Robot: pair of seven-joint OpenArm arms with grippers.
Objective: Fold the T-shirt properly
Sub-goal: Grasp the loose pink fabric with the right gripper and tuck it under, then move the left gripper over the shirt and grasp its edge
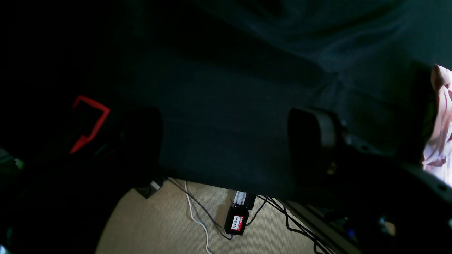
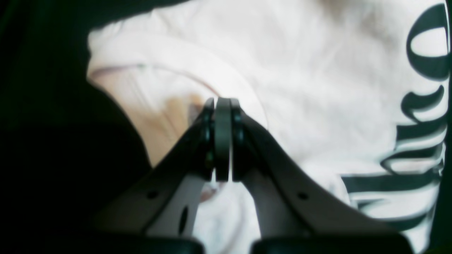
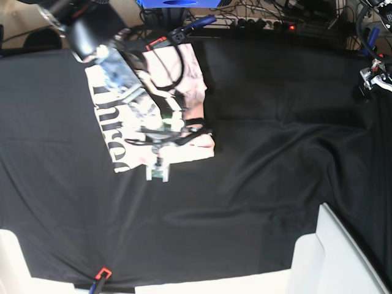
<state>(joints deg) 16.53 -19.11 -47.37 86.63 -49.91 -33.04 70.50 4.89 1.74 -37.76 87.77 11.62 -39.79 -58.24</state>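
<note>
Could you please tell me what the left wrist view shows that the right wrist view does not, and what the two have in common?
Only the left wrist view shows the open left gripper over bare black cloth, plus the carpet with cables and a small labelled box beyond the table edge. Only the right wrist view shows the shut right gripper at the collar and the black lettering. Both show the T-shirt, though the left wrist view catches only a sliver at its right edge.
</note>
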